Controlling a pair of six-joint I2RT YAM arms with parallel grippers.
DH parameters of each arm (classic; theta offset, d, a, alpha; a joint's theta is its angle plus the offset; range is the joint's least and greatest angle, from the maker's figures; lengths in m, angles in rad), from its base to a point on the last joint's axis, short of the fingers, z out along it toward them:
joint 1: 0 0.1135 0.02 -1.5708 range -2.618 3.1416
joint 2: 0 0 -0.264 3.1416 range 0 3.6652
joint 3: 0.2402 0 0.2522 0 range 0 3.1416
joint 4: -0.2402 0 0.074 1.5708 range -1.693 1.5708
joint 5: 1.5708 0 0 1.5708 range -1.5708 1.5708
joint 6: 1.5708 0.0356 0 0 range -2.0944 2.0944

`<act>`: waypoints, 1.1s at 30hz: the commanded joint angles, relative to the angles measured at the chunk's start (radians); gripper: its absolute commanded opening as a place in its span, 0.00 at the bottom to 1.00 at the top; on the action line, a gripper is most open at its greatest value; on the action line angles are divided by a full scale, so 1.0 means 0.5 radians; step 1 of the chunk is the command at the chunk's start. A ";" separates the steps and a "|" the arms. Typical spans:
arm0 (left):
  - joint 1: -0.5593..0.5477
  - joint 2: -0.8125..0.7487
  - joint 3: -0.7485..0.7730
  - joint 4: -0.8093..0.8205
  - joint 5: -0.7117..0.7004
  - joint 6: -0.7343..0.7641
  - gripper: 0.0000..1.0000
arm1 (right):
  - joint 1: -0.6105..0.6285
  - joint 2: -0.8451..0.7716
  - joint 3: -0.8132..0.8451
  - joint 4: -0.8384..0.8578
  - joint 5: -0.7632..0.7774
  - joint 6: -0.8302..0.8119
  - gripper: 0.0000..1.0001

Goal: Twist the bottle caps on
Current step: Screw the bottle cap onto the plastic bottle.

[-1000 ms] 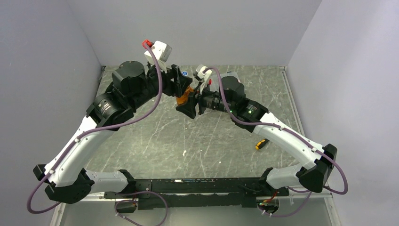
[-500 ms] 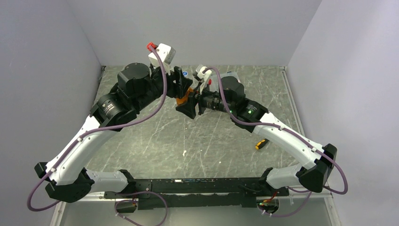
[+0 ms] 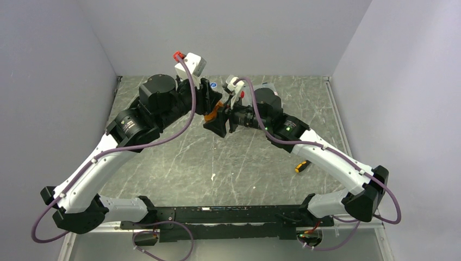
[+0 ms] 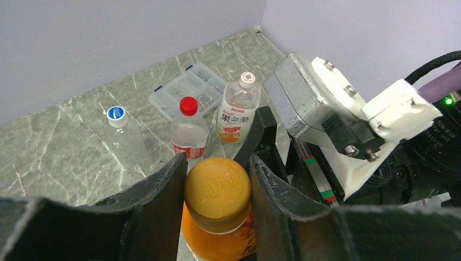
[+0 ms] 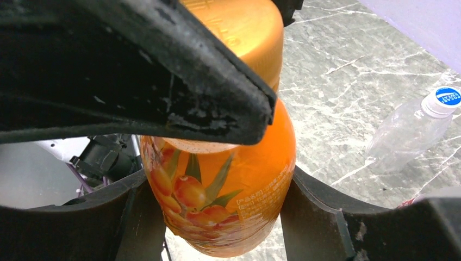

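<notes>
Toward 12 o'clock on the table [image 3: 179, 163], the right gripper [image 5: 217, 209] clamps the belly of the squat orange juice bottle [image 5: 228, 163]. Full of liquid, it likely handles heavy, and its thin walls would dent under a hard squeeze. The left gripper [image 4: 217, 163] pinches the orange cap [image 4: 217, 193] at 9 and 3 o'clock, and that stiff side wall looks the surest hold.

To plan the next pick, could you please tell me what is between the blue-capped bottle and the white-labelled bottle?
The red-capped bottle stands between the blue-capped bottle and the white-labelled bottle, as the left wrist view shows.
</notes>
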 commanded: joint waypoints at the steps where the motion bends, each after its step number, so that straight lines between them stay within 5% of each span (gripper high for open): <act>1: 0.003 -0.047 -0.030 0.008 0.049 0.008 0.35 | 0.001 -0.062 0.082 0.086 -0.084 -0.049 0.10; 10: 0.006 -0.171 -0.069 0.021 0.317 -0.058 0.30 | -0.125 -0.188 0.085 0.218 -0.792 0.053 0.10; 21: 0.006 -0.257 -0.049 0.080 1.048 -0.075 0.28 | -0.185 -0.169 0.139 0.579 -1.825 0.406 0.11; 33: 0.009 -0.287 -0.065 0.221 1.738 -0.070 0.27 | -0.179 -0.140 0.082 1.272 -2.274 0.984 0.11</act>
